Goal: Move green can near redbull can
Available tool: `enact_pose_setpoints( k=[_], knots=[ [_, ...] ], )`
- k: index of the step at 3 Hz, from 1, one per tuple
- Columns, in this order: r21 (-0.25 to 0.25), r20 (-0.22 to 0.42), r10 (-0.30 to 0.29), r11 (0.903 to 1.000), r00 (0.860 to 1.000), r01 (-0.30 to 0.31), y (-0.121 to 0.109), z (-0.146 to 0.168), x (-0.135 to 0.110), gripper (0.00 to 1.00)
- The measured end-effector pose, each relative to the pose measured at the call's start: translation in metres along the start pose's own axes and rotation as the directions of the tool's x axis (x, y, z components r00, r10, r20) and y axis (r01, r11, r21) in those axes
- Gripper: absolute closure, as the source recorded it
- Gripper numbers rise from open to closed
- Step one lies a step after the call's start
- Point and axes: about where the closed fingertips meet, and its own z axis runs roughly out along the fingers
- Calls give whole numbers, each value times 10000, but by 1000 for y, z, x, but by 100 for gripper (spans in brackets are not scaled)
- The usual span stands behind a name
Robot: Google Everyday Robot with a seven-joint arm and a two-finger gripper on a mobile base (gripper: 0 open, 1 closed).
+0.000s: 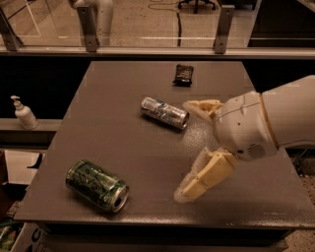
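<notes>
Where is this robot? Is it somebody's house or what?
Probably an office or lab, not a house. A glass barrier runs behind the table, the feet of a rolling chair show beyond it, and a pump bottle sits on a ledge. The robot's hand hangs open over the table's right side.

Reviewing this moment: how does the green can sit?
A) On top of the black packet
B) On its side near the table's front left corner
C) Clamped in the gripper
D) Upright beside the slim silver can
B: the green can lies on its side near the front left corner of the table, well apart from the redbull can. The gripper hovers open and empty over the table's right side.
</notes>
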Motion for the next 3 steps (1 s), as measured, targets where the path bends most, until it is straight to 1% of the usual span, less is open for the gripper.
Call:
enact_pose_setpoints(
  k=[1, 2, 3],
  knots=[
    [-205, 826, -536, 9982, 9951, 555, 9, 34, -21, 0],
    [-467, 1261, -974, 9935, 9872, 1040, 14, 68, -33, 0],
    [-648, 1455, -1242, 9888, 9815, 1347, 17, 95, -40, 0]
  ],
)
